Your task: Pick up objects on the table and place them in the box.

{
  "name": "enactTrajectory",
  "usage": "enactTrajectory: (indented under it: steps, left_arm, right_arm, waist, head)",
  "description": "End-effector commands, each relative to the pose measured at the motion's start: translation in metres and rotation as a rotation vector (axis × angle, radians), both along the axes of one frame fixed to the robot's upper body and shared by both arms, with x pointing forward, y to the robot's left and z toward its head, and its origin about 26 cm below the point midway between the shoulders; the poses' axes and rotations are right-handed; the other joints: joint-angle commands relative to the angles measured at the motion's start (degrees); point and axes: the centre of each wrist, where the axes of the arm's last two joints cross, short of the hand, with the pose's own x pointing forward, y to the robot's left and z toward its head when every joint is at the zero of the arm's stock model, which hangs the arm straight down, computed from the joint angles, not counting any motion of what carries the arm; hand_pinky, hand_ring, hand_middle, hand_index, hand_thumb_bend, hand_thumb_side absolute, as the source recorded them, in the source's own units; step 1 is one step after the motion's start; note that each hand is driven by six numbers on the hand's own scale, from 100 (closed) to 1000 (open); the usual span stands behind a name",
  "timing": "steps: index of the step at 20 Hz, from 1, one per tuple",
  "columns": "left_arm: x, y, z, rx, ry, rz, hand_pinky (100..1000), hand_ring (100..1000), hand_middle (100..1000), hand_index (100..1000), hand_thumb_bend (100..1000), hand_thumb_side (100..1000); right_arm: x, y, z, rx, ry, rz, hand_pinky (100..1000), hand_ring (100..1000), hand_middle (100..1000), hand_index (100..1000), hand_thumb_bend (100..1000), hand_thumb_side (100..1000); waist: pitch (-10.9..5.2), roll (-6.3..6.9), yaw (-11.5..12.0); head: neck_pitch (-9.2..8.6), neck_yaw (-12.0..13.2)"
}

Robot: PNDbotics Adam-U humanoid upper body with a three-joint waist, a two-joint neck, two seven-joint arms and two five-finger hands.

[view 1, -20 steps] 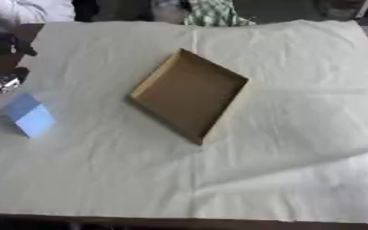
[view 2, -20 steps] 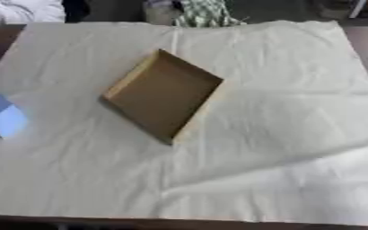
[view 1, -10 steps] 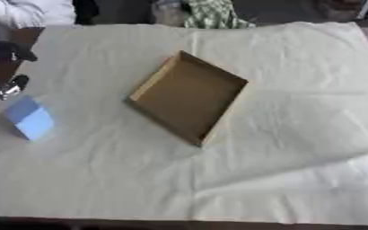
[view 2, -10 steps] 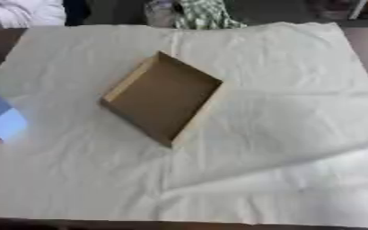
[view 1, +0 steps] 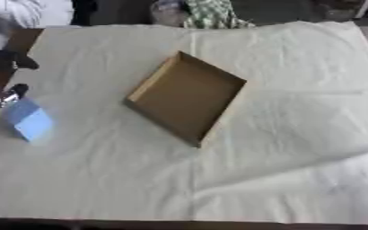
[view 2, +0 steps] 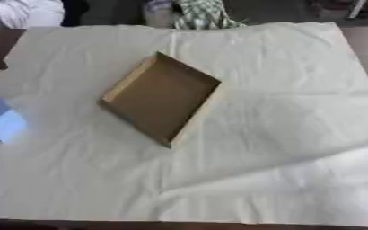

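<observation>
At the far left edge of the left eye view the robot's left hand [view 1: 0, 92] shows as dark fingers just above and beside a light blue block [view 1: 28, 120]; whether they are straight or curled I cannot tell, and contact with the block is unclear. The right hand shows in neither view. The block lies on the white cloth [view 1: 281, 134], well apart from the shallow cardboard box [view 1: 186, 96], which sits empty and turned askew near the cloth's middle. The block looks small, light and stiff-edged, possibly foam or card; taking it across its two opposite long faces seems safest. Checked fabric [view 1: 211, 12] lies beyond the far edge
</observation>
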Motion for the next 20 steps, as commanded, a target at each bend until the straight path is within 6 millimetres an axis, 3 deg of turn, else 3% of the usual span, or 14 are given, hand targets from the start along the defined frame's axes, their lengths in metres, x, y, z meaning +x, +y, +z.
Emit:
enactTrajectory:
  steps: [1,8,9,10,11,12,13,15,18,19,20]
  left_arm:
    - [-0.0039,0.0134,0.0209,0.056,-0.048,0.05,890,907,877,961,177,1000]
    - [-0.004,0.0107,0.0152,0.12,-0.03,-0.004,903,924,904,972,114,1000]
    - [-0.004,0.0107,0.0149,0.126,-0.028,-0.01,900,923,906,978,100,865]
    - [-0.0041,0.0107,0.0147,0.129,-0.025,-0.017,900,923,906,979,100,838]
    - [-0.0041,0.0102,0.0147,0.133,-0.024,-0.026,899,924,910,985,106,625]
    - [-0.0042,0.0101,0.015,0.136,-0.024,-0.036,898,923,909,985,114,571]
    - [-0.0043,0.0104,0.0155,0.136,-0.026,-0.042,895,921,906,980,164,386]
    - [-0.0044,0.01,0.017,0.126,-0.037,-0.051,889,917,903,976,189,286]
    - [-0.0047,0.0074,0.0171,0.105,-0.049,-0.072,889,917,904,979,131,293]
    - [-0.0048,0.007,0.0174,0.099,-0.048,-0.074,891,918,906,982,100,551]
    - [-0.0048,0.0072,0.0183,0.094,-0.049,-0.074,891,918,906,983,100,754]
  right_arm:
    - [-0.0033,-0.0006,0.0114,-0.025,-0.028,0.0,701,747,650,813,100,560]
    - [-0.0031,-0.0008,0.0112,-0.023,-0.029,-0.001,701,745,649,813,100,560]
    - [-0.0031,-0.0008,0.011,-0.023,-0.029,-0.001,701,744,648,813,100,561]
    - [-0.0031,-0.0009,0.0108,-0.022,-0.028,-0.001,700,744,648,813,100,561]
    - [-0.003,-0.0011,0.0104,-0.02,-0.026,-0.001,700,744,648,813,100,561]
    - [-0.0031,-0.0013,0.01,-0.019,-0.025,-0.001,700,744,648,813,100,561]
    - [-0.0031,-0.0013,0.0097,-0.018,-0.025,-0.001,700,743,647,813,100,561]
    - [-0.0032,-0.0012,0.0096,-0.016,-0.025,-0.001,699,742,647,813,100,561]
    - [-0.0032,-0.0013,0.0089,-0.014,-0.022,-0.001,699,742,647,813,100,561]
    - [-0.0032,-0.0015,0.0086,-0.014,-0.021,-0.001,699,742,646,813,100,560]
    - [-0.0032,-0.0015,0.0085,-0.013,-0.021,-0.001,699,741,646,813,100,561]
  waist:
    - [-1.03,0.04,0.11]
    - [-1.01,-0.04,0.02]
    - [-1.01,-0.03,0.02]
    - [-1.01,-0.03,0.03]
    - [-1.0,-0.01,0.04]
    - [-1.0,0.0,0.05]
    - [-1.01,0.01,0.05]
    - [-1.01,0.02,0.05]
    - [-0.99,-0.01,0.02]
    - [-1.0,-0.01,0.02]
    - [-1.01,-0.01,0.02]
  head:
    - [-0.52,-0.03]
    - [-0.46,0.16]
    - [-0.43,0.15]
    - [-0.39,0.15]
    - [-0.39,0.16]
    - [-0.39,0.17]
    - [-0.4,0.17]
    - [-0.46,0.09]
    - [-0.44,0.14]
    - [-0.41,0.18]
    - [-0.42,0.17]
